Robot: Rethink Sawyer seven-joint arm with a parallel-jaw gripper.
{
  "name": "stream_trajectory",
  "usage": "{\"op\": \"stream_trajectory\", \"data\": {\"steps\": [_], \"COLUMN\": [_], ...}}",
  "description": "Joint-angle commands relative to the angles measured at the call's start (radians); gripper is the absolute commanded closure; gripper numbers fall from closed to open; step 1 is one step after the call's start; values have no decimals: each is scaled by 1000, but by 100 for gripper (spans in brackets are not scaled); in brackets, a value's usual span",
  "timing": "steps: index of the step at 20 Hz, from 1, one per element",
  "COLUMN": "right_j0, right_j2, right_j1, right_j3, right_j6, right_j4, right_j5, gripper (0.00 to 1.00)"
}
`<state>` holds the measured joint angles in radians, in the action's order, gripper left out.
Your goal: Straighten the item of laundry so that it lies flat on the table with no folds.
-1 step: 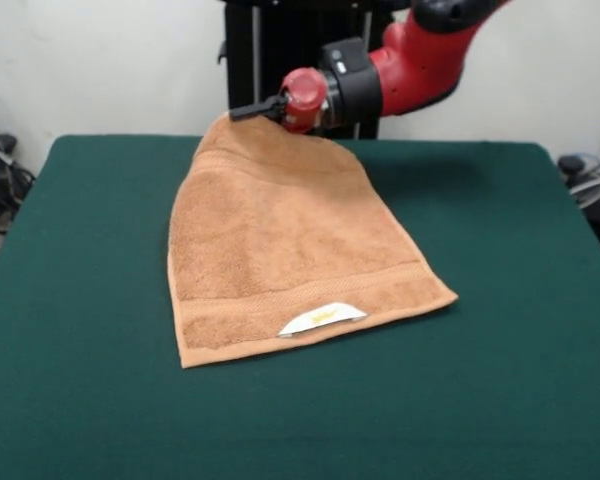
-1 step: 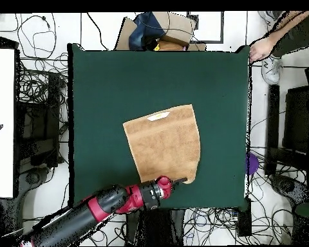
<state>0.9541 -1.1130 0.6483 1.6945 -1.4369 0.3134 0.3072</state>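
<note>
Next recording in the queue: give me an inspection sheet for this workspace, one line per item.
Surface: dark green table, bare apart from the towel.
Job's things: tan terry towel lies mostly flat; white label at its front-view near edge; the far edge is narrowed and raised at the hand, so not yet flat.
Clutter: nothing seen on the table.
Grippers: hand sits at the towel's far edge; shut on it.
Cables: tangled cables on the floor around the table, none on it.
Surroundings: cardboard box beyond the table in the overhead view; a person's arm at that view's top right corner.
</note>
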Motion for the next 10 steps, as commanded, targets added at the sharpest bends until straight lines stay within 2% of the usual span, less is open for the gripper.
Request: {"op": "stream_trajectory", "data": {"steps": [1, 10], "right_j0": [16, 20], "right_j2": [-21, -37], "right_j1": [85, 101], "right_j3": [-128, -167], "right_j6": [-159, -150], "right_j4": [-55, -176], "right_j5": [186, 294], "gripper": [100, 100]}}
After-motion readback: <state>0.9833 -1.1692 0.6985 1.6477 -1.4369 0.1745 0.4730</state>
